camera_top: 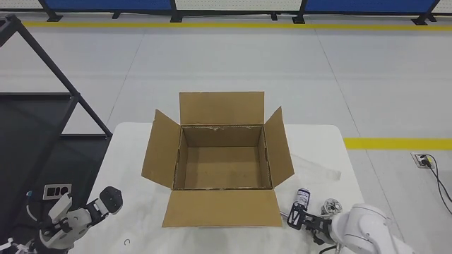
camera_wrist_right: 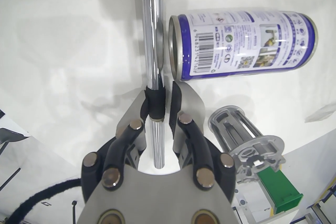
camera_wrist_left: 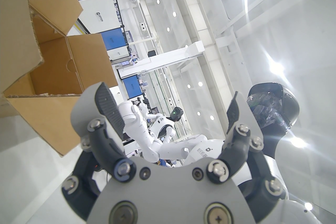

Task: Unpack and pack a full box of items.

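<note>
Box (camera_top: pixel 221 208) empty, flaps open. Right gripper (camera_wrist_right: pixel 160 104) closing on rod (camera_wrist_right: pixel 152 12); best lift clear of can (camera_wrist_right: pixel 244 43), lay flat inside. Left gripper (camera_wrist_left: pixel 169 110) open, near left.

White arms (camera_top: pixel 364 227), silver-plated gripper (camera_wrist_left: pixel 170 92), black linkages, screws

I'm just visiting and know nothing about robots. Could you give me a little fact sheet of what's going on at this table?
Box: cardboard box, flaps open, standing mid-table, its floor bare
Surface: white table
Left hand: open, holding nothing, pointing upward near the box
Right hand: closing on a shiny metal rod
Can: blue and white spray can, lying on its side close beside the rod
Other item: grey ribbed part, lying near the can
</note>
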